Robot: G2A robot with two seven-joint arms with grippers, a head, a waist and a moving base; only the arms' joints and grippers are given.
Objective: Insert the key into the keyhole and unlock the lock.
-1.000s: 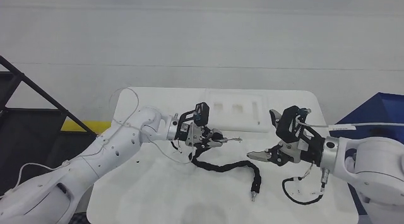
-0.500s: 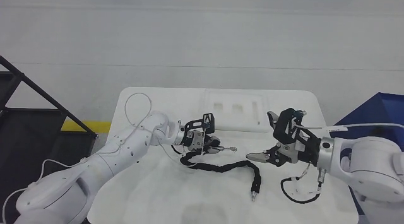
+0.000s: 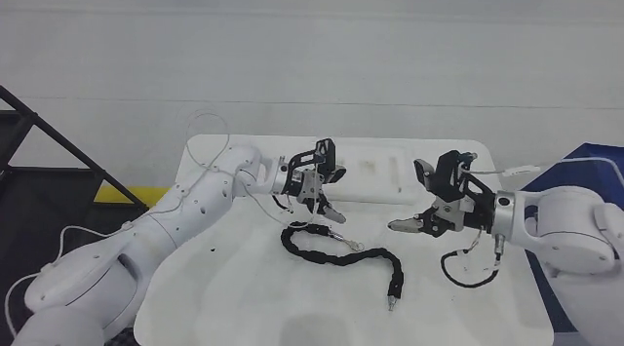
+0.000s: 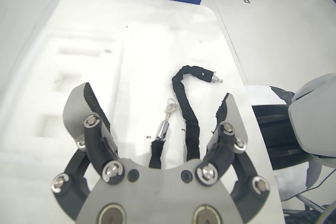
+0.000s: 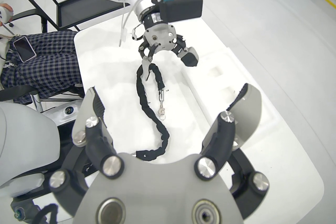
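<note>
Top view gives you the lock [image 3: 341, 258] lying on the counter [image 3: 292, 307] between both arms, key [image 3: 348, 243] sticking in its metal end. Your left pincer [image 4: 156, 91] hangs just above it, fingers wide apart, empty. Your right pincer [image 5: 168, 88] is spread too, holding nothing.

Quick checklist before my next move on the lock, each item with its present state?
1. Left gripper open, holding nothing: ok.
2. Right gripper open, holding nothing: ok.
3. Key in line at the lock cylinder mouth, apparently inserted: ok.
4. Key turned fully: cannot tell.
5. Chain's pin end out of the cylinder, lying apart on the table: ok.
</note>
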